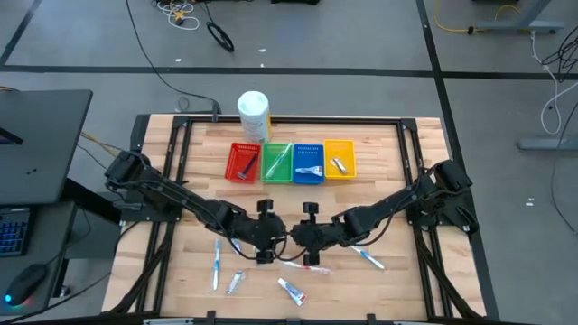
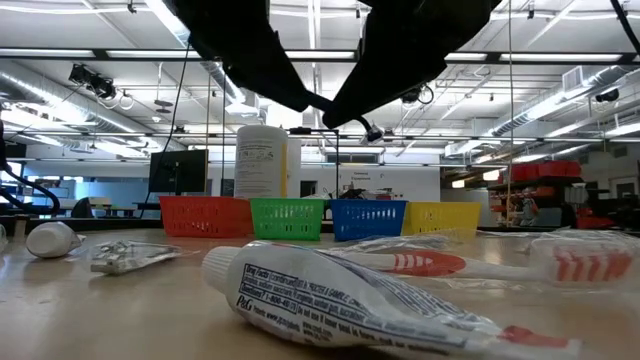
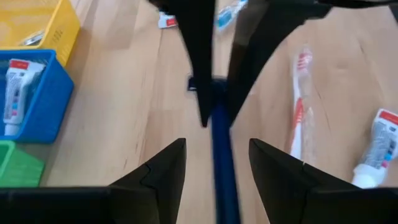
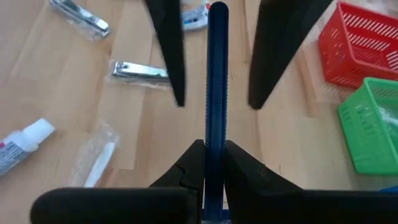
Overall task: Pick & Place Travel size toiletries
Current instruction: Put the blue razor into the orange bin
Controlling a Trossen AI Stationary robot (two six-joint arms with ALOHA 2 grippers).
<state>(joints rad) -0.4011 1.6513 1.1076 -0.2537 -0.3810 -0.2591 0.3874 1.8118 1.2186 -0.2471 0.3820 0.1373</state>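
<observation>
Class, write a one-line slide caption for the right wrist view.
Right tool grips a dark blue razor; open left tool flanks it.

Small black print covers the crumpled white tube (image 2: 350, 300) lying nearest, and a few words are legible. The print on the white canister's (image 2: 261, 160) label is unreadable.

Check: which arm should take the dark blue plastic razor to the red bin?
Left, probably. The right hand grips the dark blue plastic razor, whose free end lies between the left hand's open fingers. The red slatted plastic bin sits on the left arm's side.
</observation>
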